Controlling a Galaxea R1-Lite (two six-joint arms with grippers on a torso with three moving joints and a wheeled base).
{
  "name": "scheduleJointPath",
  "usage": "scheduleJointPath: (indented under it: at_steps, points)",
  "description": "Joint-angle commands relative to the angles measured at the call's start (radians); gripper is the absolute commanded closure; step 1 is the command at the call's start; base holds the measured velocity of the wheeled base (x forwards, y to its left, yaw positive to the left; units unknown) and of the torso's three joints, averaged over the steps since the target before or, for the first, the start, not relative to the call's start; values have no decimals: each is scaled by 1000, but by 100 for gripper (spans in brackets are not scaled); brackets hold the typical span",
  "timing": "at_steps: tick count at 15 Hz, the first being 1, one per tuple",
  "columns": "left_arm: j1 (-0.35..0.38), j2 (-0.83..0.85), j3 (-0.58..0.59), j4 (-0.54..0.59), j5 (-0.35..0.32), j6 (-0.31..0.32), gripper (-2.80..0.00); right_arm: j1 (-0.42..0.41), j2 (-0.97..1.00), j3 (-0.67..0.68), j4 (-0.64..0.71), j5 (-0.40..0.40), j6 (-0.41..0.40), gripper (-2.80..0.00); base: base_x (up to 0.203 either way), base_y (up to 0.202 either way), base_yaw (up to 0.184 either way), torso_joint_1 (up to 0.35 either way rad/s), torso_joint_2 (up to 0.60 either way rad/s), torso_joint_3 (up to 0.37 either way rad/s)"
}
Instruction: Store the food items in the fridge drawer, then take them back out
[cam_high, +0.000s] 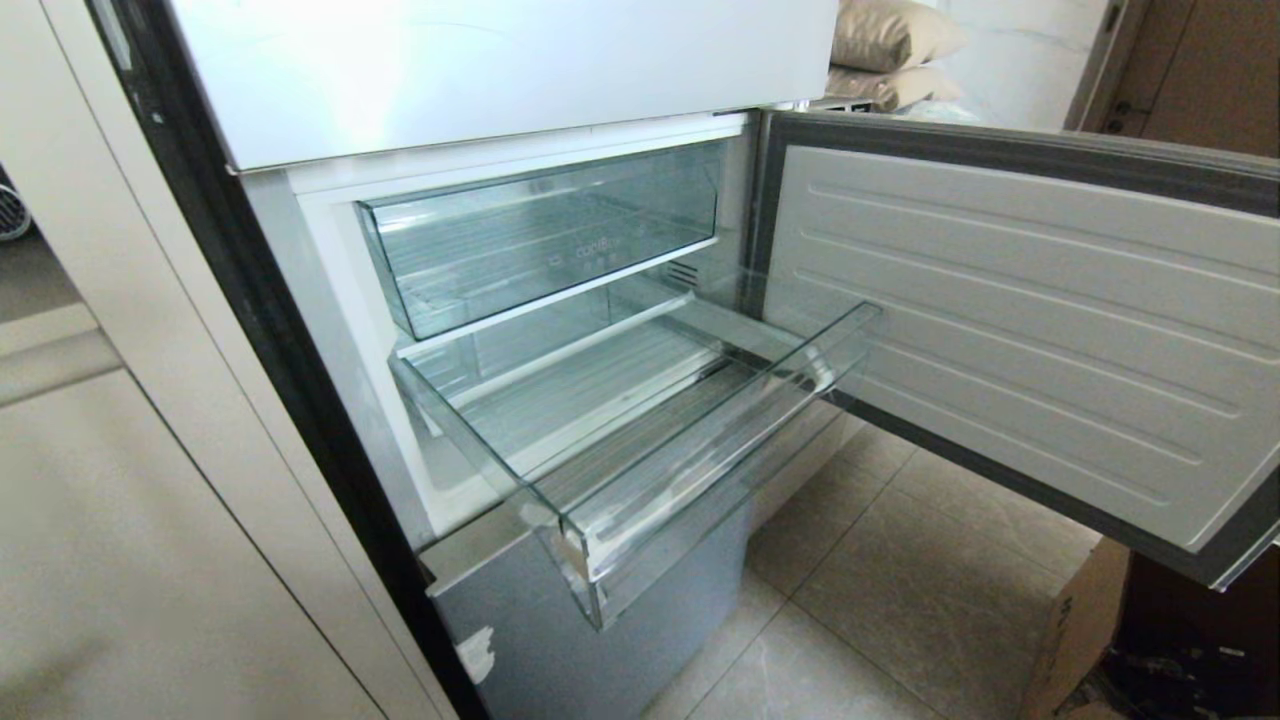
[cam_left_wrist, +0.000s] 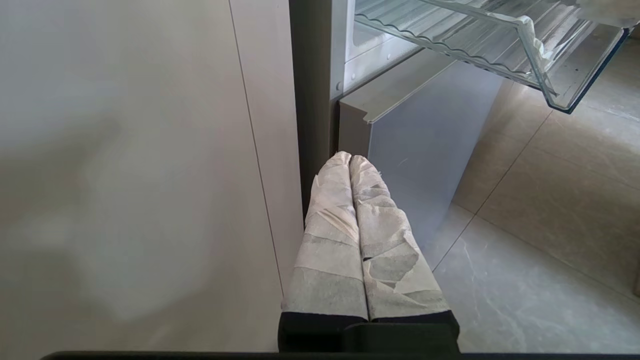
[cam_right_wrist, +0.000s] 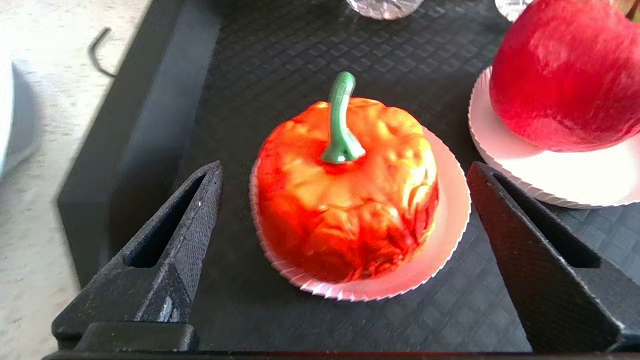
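The fridge drawer (cam_high: 700, 470), wide, shallow and clear, stands pulled out of the open fridge and holds nothing; its underside (cam_left_wrist: 500, 45) shows in the left wrist view. Two food items sit on pink paper plates on a black tray (cam_right_wrist: 280, 60): an orange-red pumpkin-like piece with a green stem (cam_right_wrist: 345, 220) and a glossy red round fruit (cam_right_wrist: 565, 75). My right gripper (cam_right_wrist: 345, 167) hangs open just above the orange piece, one finger on each side, touching nothing. My left gripper (cam_left_wrist: 350, 159), with taped fingers, is shut and empty low beside the fridge. Neither arm shows in the head view.
A deeper clear drawer with faint lettering (cam_high: 545, 235) sits above the pulled-out one. The fridge door (cam_high: 1020, 330) swings open to the right. A cardboard box (cam_high: 1080, 640) stands on the tiled floor below it. A beige cabinet wall (cam_high: 130, 520) flanks the fridge's left side.
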Motion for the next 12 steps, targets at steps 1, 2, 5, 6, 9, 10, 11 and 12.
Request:
scheduleJointPath:
  at_steps: [1,2,5,6,9,10,11,12]
  points:
    - [0,0,0,0,0,0,0,0,15,-14,-5,3,6,-280,0,0,0,0,0,0]
    - [0,0,0,0,0,0,0,0,16,-18,-5,3,12,-280,0,0,0,0,0,0]
    - [0,0,0,0,0,0,0,1,33,-26,-5,3,15,-280,0,0,0,0,0,0]
    - [0,0,0,0,0,0,0,1,43,-29,-5,3,15,-280,0,0,0,0,0,0]
    - [0,0,0,0,0,0,0,1,50,-28,-7,3,16,0,0,0,0,0,0,0]
    - [0,0,0,0,0,0,0,3,50,-27,-9,3,18,0,0,0,0,0,0,0]
    - [0,0,0,0,0,0,0,5,48,-28,-10,3,18,0,0,0,0,0,0,0]
    - [0,0,0,0,0,0,0,5,46,-28,-10,3,18,0,0,0,0,0,0,0]
